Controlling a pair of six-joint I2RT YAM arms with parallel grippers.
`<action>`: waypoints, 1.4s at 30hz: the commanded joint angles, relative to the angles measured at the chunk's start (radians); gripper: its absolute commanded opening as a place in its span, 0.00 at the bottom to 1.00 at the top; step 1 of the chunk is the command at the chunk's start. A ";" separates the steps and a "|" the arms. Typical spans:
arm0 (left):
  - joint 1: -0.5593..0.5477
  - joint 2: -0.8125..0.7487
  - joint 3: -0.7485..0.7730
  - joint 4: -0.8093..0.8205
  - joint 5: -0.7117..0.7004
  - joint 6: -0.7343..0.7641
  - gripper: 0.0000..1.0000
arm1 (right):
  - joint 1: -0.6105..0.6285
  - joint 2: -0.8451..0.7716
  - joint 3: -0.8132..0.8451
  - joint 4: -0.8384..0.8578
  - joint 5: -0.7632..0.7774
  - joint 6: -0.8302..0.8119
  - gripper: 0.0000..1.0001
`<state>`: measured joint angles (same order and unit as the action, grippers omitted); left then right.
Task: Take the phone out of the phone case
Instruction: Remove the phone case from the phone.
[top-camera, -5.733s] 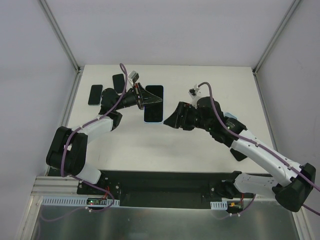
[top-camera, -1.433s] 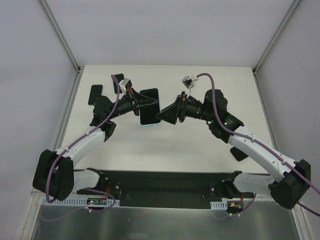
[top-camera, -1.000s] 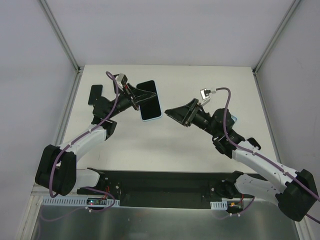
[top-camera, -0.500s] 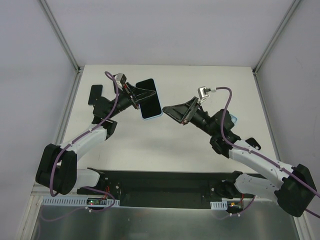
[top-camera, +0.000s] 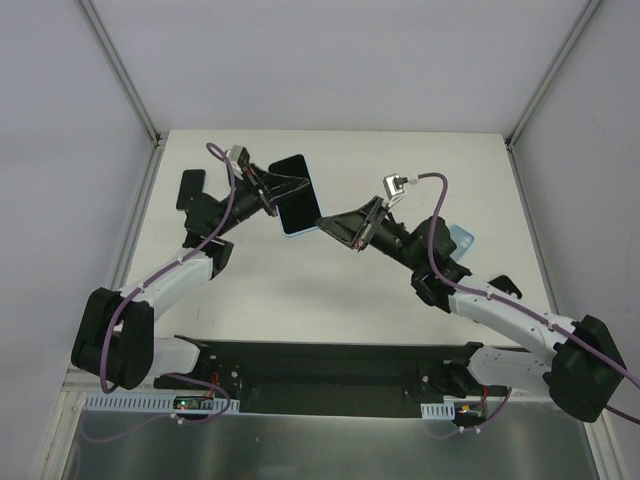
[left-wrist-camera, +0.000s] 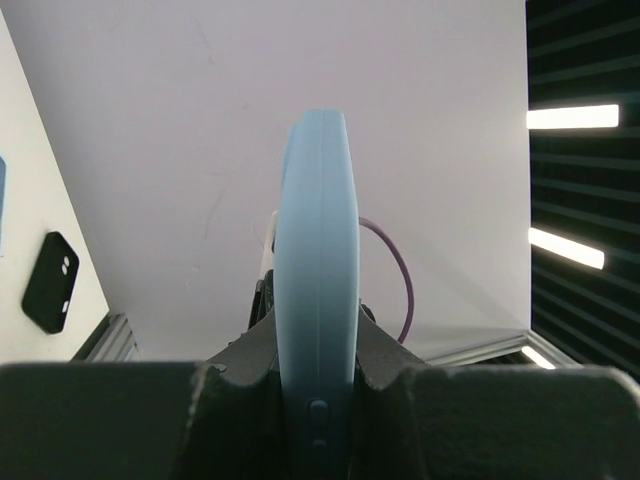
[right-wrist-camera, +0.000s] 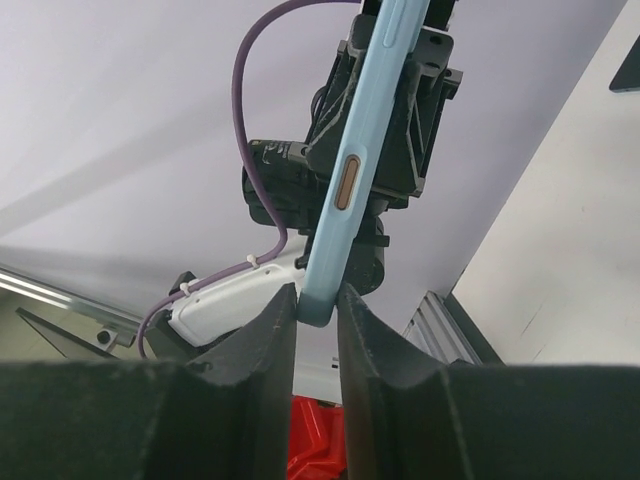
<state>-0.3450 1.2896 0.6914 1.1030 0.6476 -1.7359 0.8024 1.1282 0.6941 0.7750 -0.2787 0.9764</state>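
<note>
The phone (top-camera: 298, 193) shows its black screen, tilted and held up above the table inside its light-blue phone case (top-camera: 301, 231). My left gripper (top-camera: 271, 194) is shut on the case's edge (left-wrist-camera: 318, 250), with its fingers (left-wrist-camera: 240, 372) pressed against both flat sides. My right gripper (top-camera: 326, 225) has come in from the right. Its narrowed jaws straddle the lower corner of the case (right-wrist-camera: 358, 160), one finger (right-wrist-camera: 357, 330) against it and a sliver of gap on the other side.
A black slab (top-camera: 190, 188) lies at the table's far left. A light-blue piece (top-camera: 462, 237) and a black piece (top-camera: 505, 285) lie by the right arm. White walls and aluminium posts enclose the table (top-camera: 400, 160).
My right gripper has moved left to the case's lower corner and its jaws have narrowed round it. The left gripper tilted the phone slightly and kept its grip.
</note>
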 joint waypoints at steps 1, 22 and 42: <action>0.008 -0.023 0.042 0.109 -0.028 -0.010 0.00 | 0.007 -0.001 0.053 0.099 -0.030 -0.007 0.12; 0.006 -0.157 -0.026 0.011 -0.029 -0.194 0.00 | -0.005 0.307 0.281 0.707 -0.513 -0.032 0.02; 0.006 -0.222 -0.015 0.017 -0.005 -0.278 0.00 | -0.008 0.420 0.377 0.757 -0.579 0.002 0.01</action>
<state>-0.2947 1.0870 0.6563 1.1248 0.6014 -2.0056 0.7521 1.5059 1.0176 1.3163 -0.8398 1.0374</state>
